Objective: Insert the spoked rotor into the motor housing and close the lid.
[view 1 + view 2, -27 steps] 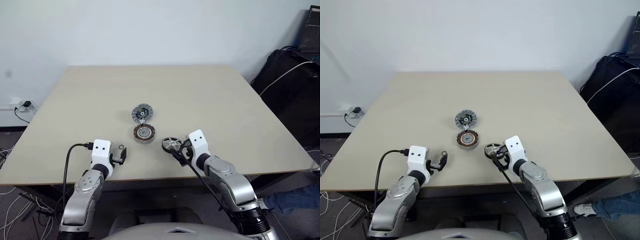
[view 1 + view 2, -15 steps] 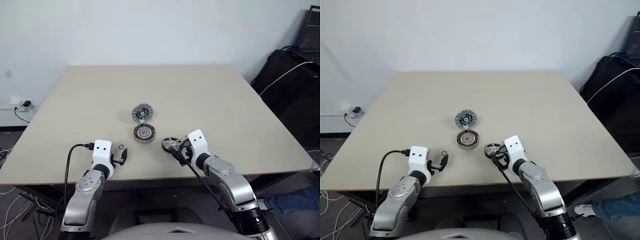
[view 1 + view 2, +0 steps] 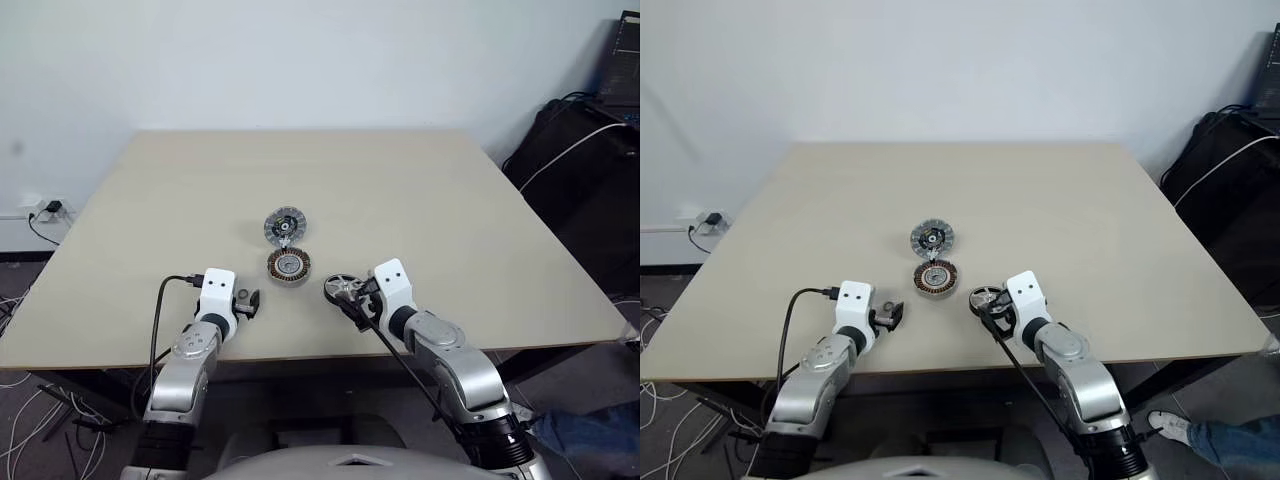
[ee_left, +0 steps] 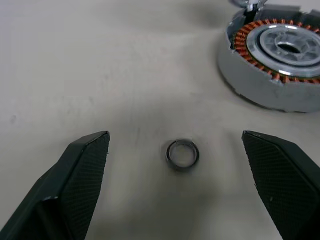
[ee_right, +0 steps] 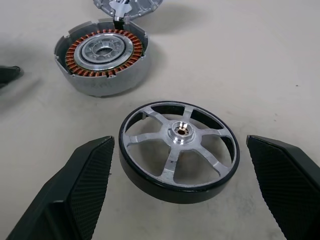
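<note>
In the left wrist view the motor housing (image 4: 274,65) is cut by the picture's edge, so its far and outer sides are lost. Of the lid (image 4: 250,3) just a sliver shows beyond it there. In the right wrist view the lid (image 5: 127,6) is cut off too, with its near rim alone in sight. From the head views the washer ring beside the left gripper (image 3: 246,302) is small but can be made out at the fingers. The rotor (image 3: 343,288) is partly covered by the right gripper (image 3: 358,297), its spokes hard to tell apart.
</note>
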`<state>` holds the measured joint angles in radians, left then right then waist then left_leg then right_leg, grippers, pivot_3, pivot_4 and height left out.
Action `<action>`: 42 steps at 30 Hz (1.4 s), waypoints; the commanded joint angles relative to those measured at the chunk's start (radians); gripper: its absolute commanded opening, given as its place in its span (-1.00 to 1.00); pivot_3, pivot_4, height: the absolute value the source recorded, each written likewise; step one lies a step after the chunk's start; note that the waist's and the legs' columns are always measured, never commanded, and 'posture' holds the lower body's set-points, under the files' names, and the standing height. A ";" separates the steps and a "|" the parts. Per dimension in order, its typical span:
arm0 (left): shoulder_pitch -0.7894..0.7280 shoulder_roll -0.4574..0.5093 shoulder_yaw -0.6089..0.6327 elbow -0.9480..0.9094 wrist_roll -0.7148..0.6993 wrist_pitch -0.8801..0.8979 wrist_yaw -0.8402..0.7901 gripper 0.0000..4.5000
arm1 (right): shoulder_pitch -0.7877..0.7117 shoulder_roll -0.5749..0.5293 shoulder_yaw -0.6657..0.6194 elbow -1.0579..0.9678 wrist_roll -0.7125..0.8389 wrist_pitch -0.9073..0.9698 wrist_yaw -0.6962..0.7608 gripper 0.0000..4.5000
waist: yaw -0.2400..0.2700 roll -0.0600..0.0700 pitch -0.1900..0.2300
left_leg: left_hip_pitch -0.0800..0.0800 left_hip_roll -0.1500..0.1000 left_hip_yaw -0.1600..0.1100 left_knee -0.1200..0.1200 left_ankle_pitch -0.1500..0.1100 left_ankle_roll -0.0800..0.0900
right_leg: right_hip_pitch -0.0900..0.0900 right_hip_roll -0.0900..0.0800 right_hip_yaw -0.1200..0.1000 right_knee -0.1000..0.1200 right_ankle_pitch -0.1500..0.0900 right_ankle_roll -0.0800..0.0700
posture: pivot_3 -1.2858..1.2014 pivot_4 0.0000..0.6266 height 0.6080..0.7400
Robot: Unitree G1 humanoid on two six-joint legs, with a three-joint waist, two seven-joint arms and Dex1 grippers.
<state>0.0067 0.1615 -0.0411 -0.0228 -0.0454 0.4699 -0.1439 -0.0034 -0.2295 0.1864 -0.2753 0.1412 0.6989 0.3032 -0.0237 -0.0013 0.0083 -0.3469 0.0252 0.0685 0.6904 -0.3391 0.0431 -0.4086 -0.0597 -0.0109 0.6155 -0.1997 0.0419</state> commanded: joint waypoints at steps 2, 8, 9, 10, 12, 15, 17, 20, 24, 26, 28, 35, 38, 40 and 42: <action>-0.062 -0.001 -0.005 0.063 0.005 -0.036 -0.019 0.99 | -0.015 0.003 -0.017 -0.019 0.002 -0.022 -0.002 1.00 | 0.000 0.000 0.000 | 0.000 0.000 0.000 0.000 0.000 0.000 | 0.000 0.000 0.000 0.000 0.000 0.000 | 0.03 -1.00 1.00; -0.089 0.003 -0.032 0.122 0.021 -0.037 -0.042 0.99 | -0.002 0.004 -0.023 -0.029 0.002 -0.023 -0.009 1.00 | -0.001 0.000 0.000 | 0.000 0.000 0.000 0.000 0.001 -0.001 | 0.000 0.000 0.000 -0.001 0.000 0.000 | 0.03 -1.00 1.00; -0.087 0.003 -0.035 0.123 0.022 -0.035 -0.045 0.99 | -0.001 0.004 -0.024 -0.030 0.002 -0.023 -0.010 1.00 | 0.000 0.000 0.000 | 0.000 0.000 0.000 0.000 0.001 -0.001 | 0.000 0.000 0.000 -0.001 0.000 0.000 | 0.03 -1.00 1.00; -0.083 0.003 -0.038 0.123 0.023 -0.031 -0.047 0.99 | 0.001 0.005 -0.024 -0.032 0.002 -0.023 -0.012 1.00 | 0.000 0.000 0.000 | 0.000 0.000 0.000 0.000 0.000 -0.001 | 0.000 0.000 0.000 -0.001 0.000 0.000 | 0.03 -1.00 1.00; -0.075 0.005 -0.044 0.122 0.029 -0.017 -0.047 0.99 | 0.004 0.007 -0.025 -0.033 0.002 -0.023 -0.014 1.00 | 0.000 0.000 0.000 | 0.000 0.000 0.000 0.000 0.000 0.000 | 0.000 0.000 0.000 -0.001 0.000 0.000 | 0.03 -1.00 1.00; -0.062 0.003 -0.044 0.119 0.034 -0.010 -0.045 0.82 | 0.006 0.008 -0.023 -0.034 0.002 -0.024 -0.016 1.00 | 0.000 0.000 0.000 | 0.000 0.000 0.000 0.000 0.000 0.000 | 0.001 0.000 0.000 -0.001 0.000 0.000 | 0.03 -1.00 1.00; -0.053 0.001 -0.043 0.114 0.034 -0.007 -0.043 0.58 | 0.006 0.009 -0.022 -0.033 0.003 -0.023 -0.017 1.00 | -0.001 0.000 0.000 | 0.000 0.000 0.000 0.000 0.000 0.000 | 0.001 0.000 0.000 -0.001 0.000 0.000 | 0.03 -1.00 1.00; -0.037 0.001 -0.043 0.101 0.032 0.002 -0.041 0.12 | 0.004 0.010 -0.020 -0.030 0.004 -0.022 -0.017 1.00 | -0.003 0.001 -0.001 | 0.000 0.000 0.000 0.000 0.000 0.000 | 0.000 0.000 0.000 -0.001 0.000 0.000 | 0.03 -1.00 1.00; -0.019 0.003 -0.040 0.079 0.032 0.012 -0.035 -0.45 | 0.002 0.010 -0.018 -0.028 0.004 -0.022 -0.016 1.00 | -0.003 0.001 -0.001 | 0.001 0.000 0.000 0.000 0.000 0.000 | 0.001 0.000 0.000 0.000 0.000 0.000 | 0.03 -1.00 1.00; -0.009 0.005 -0.041 0.066 0.034 0.019 -0.033 -0.71 | -0.001 0.011 -0.017 -0.026 0.004 -0.021 -0.017 1.00 | -0.004 0.001 -0.001 | 0.001 0.000 0.000 0.000 0.000 0.000 | 0.001 0.000 0.000 0.000 0.000 0.000 | 0.03 -1.00 1.00; 0.002 0.009 -0.043 0.046 0.037 0.030 -0.030 -0.70 | -0.002 0.013 -0.015 -0.024 0.004 -0.021 -0.017 1.00 | -0.005 0.001 -0.001 | 0.001 0.000 0.000 0.000 0.000 0.000 | 0.001 0.000 0.000 0.000 0.000 0.000 | 0.03 -1.00 1.00; 0.003 0.001 -0.041 -0.083 0.016 0.065 -0.039 -0.70 | -0.004 0.019 -0.015 -0.019 0.003 -0.021 -0.019 1.00 | -0.004 0.000 0.000 | 0.000 0.000 0.000 0.000 0.000 0.000 | 0.000 0.000 0.000 0.000 0.000 0.000 | 0.03 -1.00 1.00; -0.053 -0.015 -0.056 -0.120 0.011 0.067 -0.048 -0.70 | -0.008 0.021 -0.012 -0.014 0.003 -0.023 -0.017 1.00 | 0.001 -0.001 0.000 | 0.000 0.000 0.000 0.000 0.000 0.000 | 0.000 0.000 0.000 0.000 0.000 0.000 | 0.03 -1.00 1.00; -0.097 -0.018 -0.084 -0.126 0.020 0.062 -0.065 -0.70 | -0.011 0.023 -0.010 -0.011 0.002 -0.023 -0.016 1.00 | 0.004 -0.001 0.001 | 0.000 0.000 -0.001 0.000 0.000 0.000 | 0.000 0.000 0.000 0.000 0.000 0.000 | 0.03 -1.00 1.00; -0.138 -0.021 -0.111 -0.116 0.024 0.054 -0.087 -0.70 | -0.015 0.025 -0.008 -0.009 0.002 -0.024 -0.015 1.00 | 0.005 -0.001 0.001 | 0.000 0.000 -0.001 0.000 0.000 0.000 | 0.000 0.000 0.000 0.000 0.000 0.000 | 0.03 -1.00 1.00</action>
<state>-0.1021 0.1471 -0.1258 -0.0931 -0.0205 0.5403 -0.2116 0.0058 -0.2069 0.1858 -0.2739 0.1412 0.6980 0.2849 -0.0191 -0.0023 0.0088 -0.3473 0.0248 0.0679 0.6904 -0.3390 0.0431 -0.4082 -0.0598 -0.0107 0.6150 -0.1992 0.0424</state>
